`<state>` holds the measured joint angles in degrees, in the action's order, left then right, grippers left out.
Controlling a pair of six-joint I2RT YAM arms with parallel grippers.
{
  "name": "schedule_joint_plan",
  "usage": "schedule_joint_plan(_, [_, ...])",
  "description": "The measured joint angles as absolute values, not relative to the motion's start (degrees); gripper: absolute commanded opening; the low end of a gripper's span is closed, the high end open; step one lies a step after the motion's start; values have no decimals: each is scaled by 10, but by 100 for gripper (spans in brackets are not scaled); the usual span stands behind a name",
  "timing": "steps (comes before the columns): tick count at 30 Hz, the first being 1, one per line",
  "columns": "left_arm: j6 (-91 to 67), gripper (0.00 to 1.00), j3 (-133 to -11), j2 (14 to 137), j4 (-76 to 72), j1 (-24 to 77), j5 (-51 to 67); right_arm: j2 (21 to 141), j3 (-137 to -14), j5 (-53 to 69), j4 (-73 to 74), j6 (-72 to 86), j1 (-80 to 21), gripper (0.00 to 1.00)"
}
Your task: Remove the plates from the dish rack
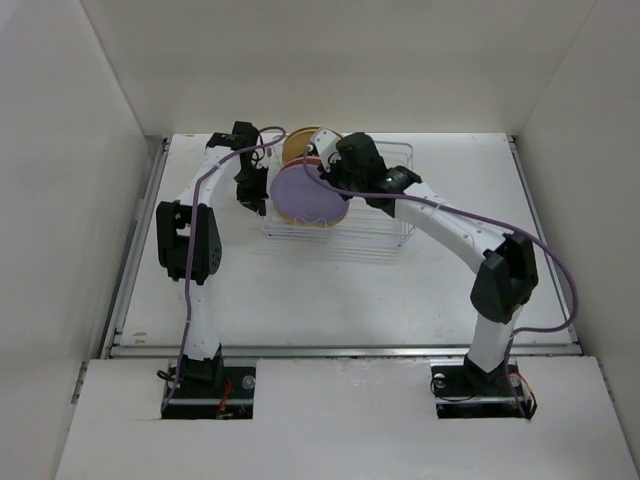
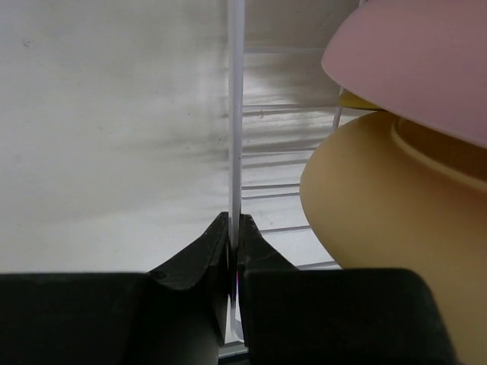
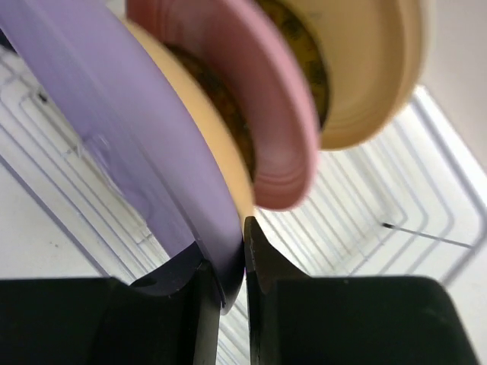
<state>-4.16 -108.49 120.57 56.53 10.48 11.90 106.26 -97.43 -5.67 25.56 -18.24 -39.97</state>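
The dish rack [image 1: 385, 235] of thin white wire stands at the back middle of the table, with several plates upright in its left half. The lavender plate [image 1: 306, 197] is in front. In the right wrist view its rim [image 3: 114, 99] lies between the jaws of my right gripper [image 3: 242, 236], which is shut on it. Behind it stand a yellow-tan plate [image 3: 225, 152], a dark patterned plate [image 3: 221, 103], a pink plate [image 3: 266, 99] and a cream plate [image 3: 365, 68]. My left gripper [image 2: 233, 228] is shut on the level top wire [image 2: 234, 114] at the rack's left end.
White walls close in the table at the back and on both sides. The right half of the rack [image 1: 385, 190] holds no plates. A purple cable [image 1: 520, 240] loops over the right arm. The near table edge has a metal rail [image 1: 340, 350].
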Motion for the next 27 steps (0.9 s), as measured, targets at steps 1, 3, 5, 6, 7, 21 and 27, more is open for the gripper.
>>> schedule_joint_plan(1, [-48,0,-1085,1206,566,105,117,1050,-973,-65,253,-180,-401,0])
schedule_joint_plan(3, [-58,0,-1085,1206,565,105,115,1014,-966,-83,246,-165,-401,0])
schedule_joint_plan(5, [-67,0,-1085,1206,565,105,111,960,-954,-93,238,-143,-403,0])
schedule_joint_plan(6, [-71,0,-1085,1206,565,105,110,938,-952,-97,235,-134,-406,0])
schedule_joint_plan(7, [-75,0,-1084,1206,565,106,109,914,-951,-100,233,-124,-407,0])
schedule_joint_plan(21, [-148,0,-1076,1205,551,107,153,827,-645,117,297,98,-410,0])
schedule_joint_plan(27, [-140,1,-1075,1204,548,109,145,879,-589,142,316,157,-409,4])
